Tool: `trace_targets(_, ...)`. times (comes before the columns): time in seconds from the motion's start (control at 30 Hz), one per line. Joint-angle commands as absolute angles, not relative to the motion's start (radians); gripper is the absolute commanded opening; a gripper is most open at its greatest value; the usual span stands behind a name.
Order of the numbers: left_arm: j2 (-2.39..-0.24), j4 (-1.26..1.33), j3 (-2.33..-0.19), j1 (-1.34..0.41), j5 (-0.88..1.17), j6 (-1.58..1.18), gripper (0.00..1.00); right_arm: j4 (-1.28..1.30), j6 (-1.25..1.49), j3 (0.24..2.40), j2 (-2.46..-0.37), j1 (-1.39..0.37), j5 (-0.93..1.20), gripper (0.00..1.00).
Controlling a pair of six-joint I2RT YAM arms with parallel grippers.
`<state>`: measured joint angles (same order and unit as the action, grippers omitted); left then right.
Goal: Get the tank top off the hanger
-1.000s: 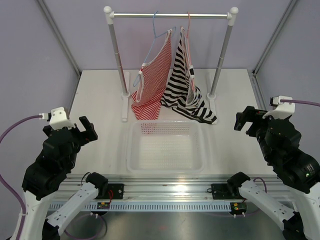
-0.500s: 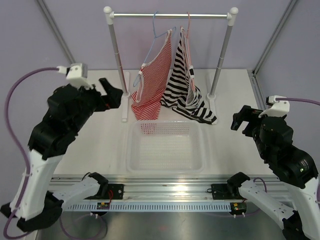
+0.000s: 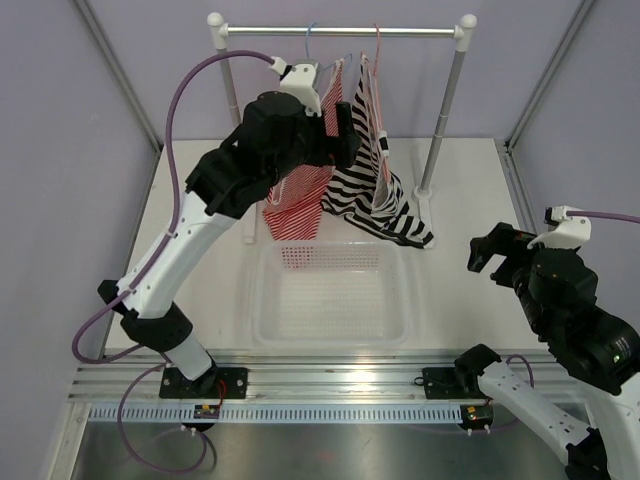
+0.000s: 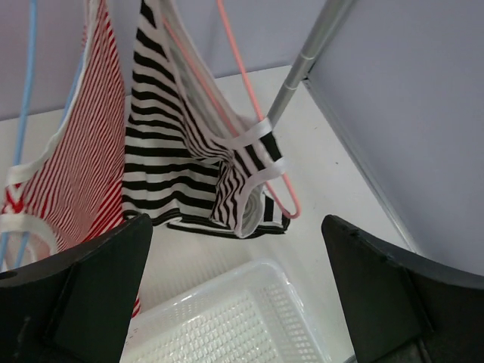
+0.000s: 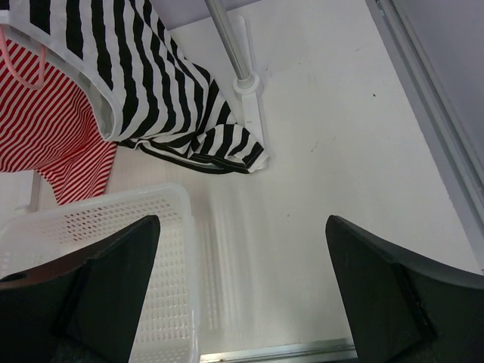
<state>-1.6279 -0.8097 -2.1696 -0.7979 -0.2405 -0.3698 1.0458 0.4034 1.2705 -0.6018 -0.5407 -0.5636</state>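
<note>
The black-and-white wavy-striped tank top (image 3: 368, 190) hangs on the pink-red wire hanger (image 3: 378, 48) from the rail, and its hem trails onto the table. My left gripper (image 3: 346, 128) is raised high, right beside the tank top's upper left side, and is open. In the left wrist view the tank top (image 4: 170, 147) and hanger (image 4: 240, 98) lie ahead of the open gripper (image 4: 236, 219), with nothing between the fingers. My right gripper (image 3: 490, 250) hovers open over the table's right side. Its wrist view has the tank top (image 5: 144, 83) at upper left, away from the gripper (image 5: 242, 219).
A top with fine red-and-white stripes (image 3: 305, 150) hangs on a light blue hanger (image 3: 310, 45) left of the tank top. The rack's rail (image 3: 420, 31) rests on two white-footed posts (image 3: 447, 110). A white perforated basket (image 3: 256, 300) sits in front of the rack.
My left arm has risen from the table's left side and swung up and right to the hanging garments. The right arm has barely shifted. Both grippers stayed open.
</note>
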Motion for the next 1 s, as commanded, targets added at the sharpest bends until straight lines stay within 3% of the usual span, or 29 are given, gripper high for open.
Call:
trace_targets(0.0, -1.687, -0.743, -2.252, -0.822, -0.285, -0.348, 0.99, 1.043, 0.422, 1.285, -0.589, -0.546, -0.542, 0.99)
trace_targets(0.13, -1.764, -0.562, -2.204, -0.825, -0.305, -0.321, 0.99, 1.04, 0.399, 1.281, -0.571, -0.546, -0.508, 0.99)
trace_targets(0.4, -1.997, -0.429, -2.413, -0.831, -0.336, -0.265, 0.97, 1.063, 0.402, 1.262, -0.519, -0.546, -0.434, 1.0)
trace_targets(0.63, -2.031, -0.374, -2.405, -0.83, -0.422, -0.226, 0.74, 1.054, 0.399, 1.249, -0.512, -0.548, -0.348, 0.99)
trace_targets(0.8, -2.083, -0.397, -2.447, -0.819, -0.411, -0.229, 0.49, 1.037, 0.385, 1.241, -0.509, -0.546, -0.33, 0.99)
trace_targets(0.97, -2.114, -0.391, -2.464, -0.811, -0.379, -0.233, 0.51, 1.034, 0.376, 1.239, -0.508, -0.546, -0.324, 1.0)
